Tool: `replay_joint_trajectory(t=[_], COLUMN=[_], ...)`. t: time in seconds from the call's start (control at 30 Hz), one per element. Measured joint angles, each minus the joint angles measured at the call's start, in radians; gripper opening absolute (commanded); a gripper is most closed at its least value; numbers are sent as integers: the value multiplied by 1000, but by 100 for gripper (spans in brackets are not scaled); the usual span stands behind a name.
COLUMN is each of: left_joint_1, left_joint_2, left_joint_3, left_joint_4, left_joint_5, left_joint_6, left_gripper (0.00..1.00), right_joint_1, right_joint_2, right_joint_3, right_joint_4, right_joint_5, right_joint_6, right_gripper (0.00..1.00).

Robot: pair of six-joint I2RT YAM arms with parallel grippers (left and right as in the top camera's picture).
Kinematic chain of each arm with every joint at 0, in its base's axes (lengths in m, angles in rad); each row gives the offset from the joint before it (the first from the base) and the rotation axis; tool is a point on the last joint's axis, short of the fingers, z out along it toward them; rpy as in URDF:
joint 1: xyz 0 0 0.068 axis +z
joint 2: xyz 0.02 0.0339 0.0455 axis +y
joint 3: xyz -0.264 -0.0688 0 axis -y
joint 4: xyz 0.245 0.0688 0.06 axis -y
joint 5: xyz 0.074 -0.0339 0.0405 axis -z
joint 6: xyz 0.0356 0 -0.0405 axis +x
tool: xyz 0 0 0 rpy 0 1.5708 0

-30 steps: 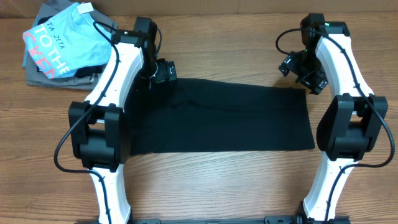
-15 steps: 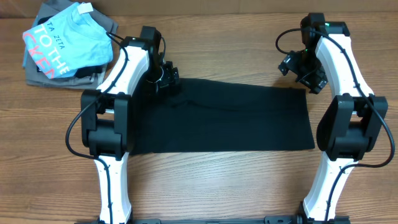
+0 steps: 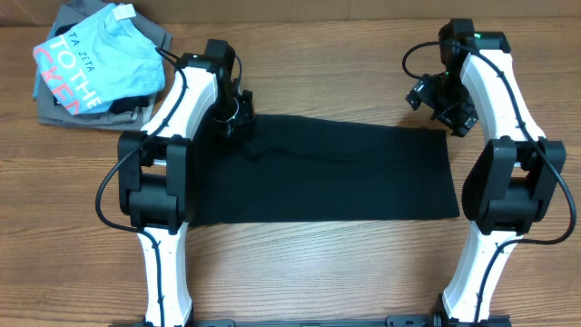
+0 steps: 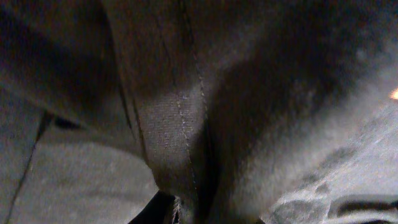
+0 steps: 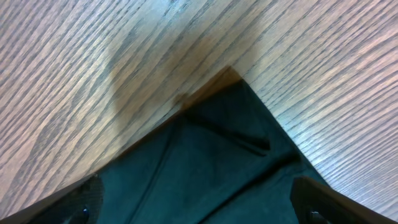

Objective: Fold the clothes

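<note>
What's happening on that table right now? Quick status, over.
Left gripper pinching shirt at far-left corner. Right gripper open over far-right corner. Shirt flat. Clothes pile far left, apart.

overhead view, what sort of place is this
Likely a robotics lab bench set up for laundry folding: two white-and-black robot arms at a wood-grain table, a plain black soft-fabric shirt spread flat between them, and a light blue lettered tee on grey folded garments in a corner.

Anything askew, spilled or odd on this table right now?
Nothing spilled or damaged. The black shirt lies flat, slightly rumpled at the corner by the left tool. The light blue tee sits crumpled and askew on the grey folded garments.
</note>
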Motion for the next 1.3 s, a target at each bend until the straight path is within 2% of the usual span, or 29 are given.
replay_joint_trajectory(t=[0.1,0.27,0.43,0.53,0.63,0.67,0.7,0.83,0.9,0.97,1.0,1.13,1.3], left_joint_1=[0,-5,-20,-22,-22,-22,-22,-40,-51,-57,-60,-59,-45], left_joint_2=[-11,-93,-183,-194,-194,-194,-194,-194,-194,-194,-194,-194,-194], left_joint_3=[4,4,16,20,19,19,19,20,19,19,19,20,20], left_joint_4=[-48,-146,-240,-296,-355,-370,-385,-480,-523,-553,-559,-496,-312], left_joint_5=[-27,-120,-174,-186,-196,-199,-203,-256,-308,-364,-390,-434,-408], left_joint_6=[-9,-39,-50,-50,-54,-54,-55,-68,-88,-118,-134,-154,-58], left_gripper=[21,27,26,22,23,32,36,42,88,97,100,100,100], right_joint_1=[0,2,11,21,32,34,38,44,45,45,45,45,45], right_joint_2=[0,0,0,0,0,0,0,0,0,0,0,0,0], right_joint_3=[-2,-40,-78,-92,-95,-95,-95,-95,-95,-95,-95,-95,-96], right_joint_4=[9,51,91,92,93,93,93,92,90,90,89,90,86], right_joint_5=[-6,-15,-40,-45,-48,-48,-48,-48,-48,-48,-48,-48,-48], right_joint_6=[0,0,0,-1,0,-1,0,-1,0,0,-1,-1,-2], right_gripper=[100,100,100,100,100,100,100,100,100,100,100,100,100])
